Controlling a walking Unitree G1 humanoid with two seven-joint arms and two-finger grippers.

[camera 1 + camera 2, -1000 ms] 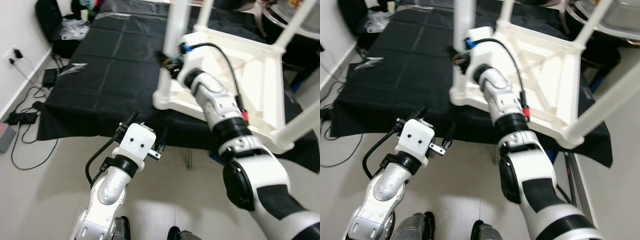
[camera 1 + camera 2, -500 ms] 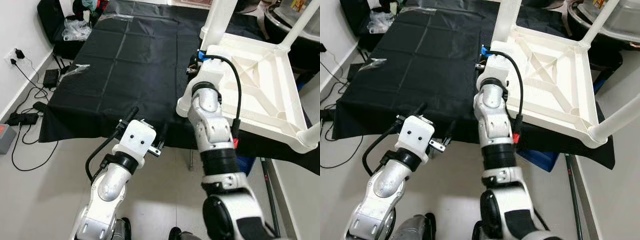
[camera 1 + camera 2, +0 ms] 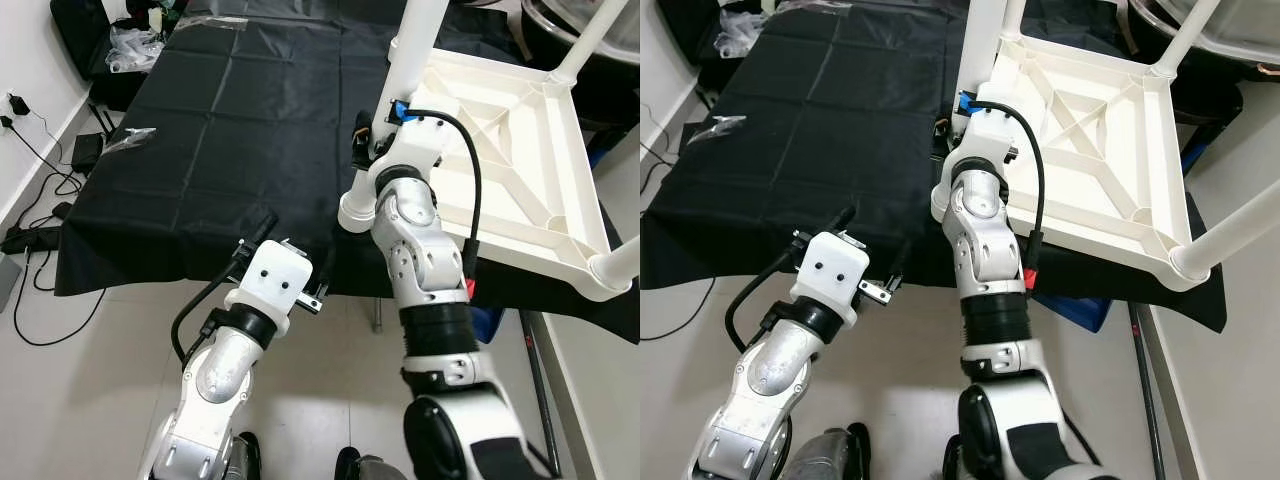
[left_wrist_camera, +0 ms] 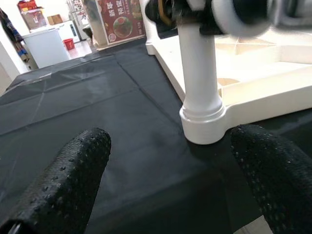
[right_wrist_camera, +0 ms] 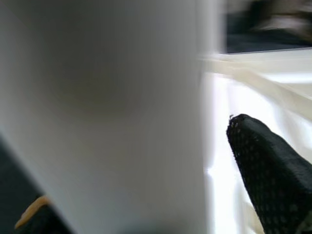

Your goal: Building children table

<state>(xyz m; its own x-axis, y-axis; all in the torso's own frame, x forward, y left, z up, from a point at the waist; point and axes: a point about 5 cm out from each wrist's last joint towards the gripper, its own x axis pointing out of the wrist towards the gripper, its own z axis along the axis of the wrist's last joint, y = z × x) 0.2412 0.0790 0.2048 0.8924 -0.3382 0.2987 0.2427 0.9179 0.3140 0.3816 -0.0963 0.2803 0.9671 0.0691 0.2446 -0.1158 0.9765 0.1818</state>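
Upturned white children's table (image 3: 510,150) on the black cloth (image 3: 230,130); four legs visible, tops cut off. Right gripper (image 3: 372,135), largely hidden behind its wrist, brackets the near-left leg (image 3: 405,70); clamping cannot be confirmed. Left gripper (image 4: 165,180) idles below, fingers apart.

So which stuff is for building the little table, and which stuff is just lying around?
For the job:
- upside-down white table top
- white leg at its near corner
- right hand, holding that leg
- black cloth under it

Just lying about:
- clear plastic wrapper on the cloth
- cables on the floor
- plastic bag
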